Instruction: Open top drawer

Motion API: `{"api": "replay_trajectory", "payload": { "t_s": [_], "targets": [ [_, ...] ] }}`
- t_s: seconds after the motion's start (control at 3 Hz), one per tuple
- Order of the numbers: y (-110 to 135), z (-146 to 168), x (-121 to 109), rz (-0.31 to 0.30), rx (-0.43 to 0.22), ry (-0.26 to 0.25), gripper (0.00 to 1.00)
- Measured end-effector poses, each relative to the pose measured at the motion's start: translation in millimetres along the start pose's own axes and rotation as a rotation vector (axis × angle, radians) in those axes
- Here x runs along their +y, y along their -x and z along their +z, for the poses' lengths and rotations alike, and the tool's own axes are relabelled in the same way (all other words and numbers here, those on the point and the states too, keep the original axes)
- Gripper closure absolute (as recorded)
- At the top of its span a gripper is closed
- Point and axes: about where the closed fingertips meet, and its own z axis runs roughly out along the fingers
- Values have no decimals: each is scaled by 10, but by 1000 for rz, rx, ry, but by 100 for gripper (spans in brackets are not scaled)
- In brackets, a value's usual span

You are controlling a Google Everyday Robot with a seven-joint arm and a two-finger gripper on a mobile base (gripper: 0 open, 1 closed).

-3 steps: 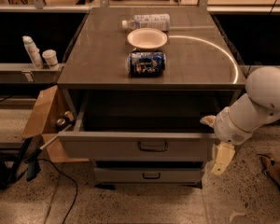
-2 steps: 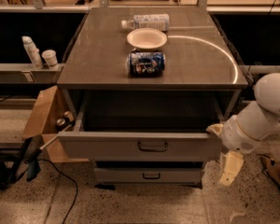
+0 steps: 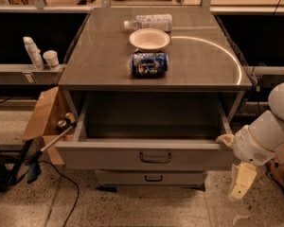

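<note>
One grey metal table [image 3: 99,70], viewed from the front and slightly from above. Directly under the tabletop, the top drawer [image 3: 99,156], pulled well out toward the viewer, with a dark interior and contents impossible to make out. At the centre of the drawer front, a small dark loop handle [image 3: 155,158]. Beneath, a narrower, shorter lower drawer [image 3: 180,178], pushed in, with a small handle of the same kind. At the right edge of the view, a white rounded robot arm [image 3: 262,138], ending in the tool [image 3: 233,167] just beside the right front corner of the top drawer. Two cream prongs on the tool, set apart, gripping nothing: the upper one at the drawer's right front corner, touching or almost touching the rim, the lower one hanging down past the right end of the drawer front, above the speckled floor. Tool well to the right of the loop handle, clear of it. On the tabletop, in a row from back to front: a clear plastic bottle [image 3: 149,21] lying on its side, a white bowl [image 3: 149,39], and a blue can [image 3: 149,64] also on its side. To the left of the table, an open cardboard box [image 3: 40,119], close beside the drawer's left side. Further left, on a low shelf, a white bottle [image 3: 32,52] and a white cup [image 3: 51,59], both upright.
</note>
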Motion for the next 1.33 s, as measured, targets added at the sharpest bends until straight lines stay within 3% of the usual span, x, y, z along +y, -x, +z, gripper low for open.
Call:
{"api": "replay_trajectory", "payload": {
  "t_s": [0.67,1.33],
  "targets": [
    [-89,81,426,27,-15,76,0],
    [-83,105,466,12,-13,94,0]
  ]
}}
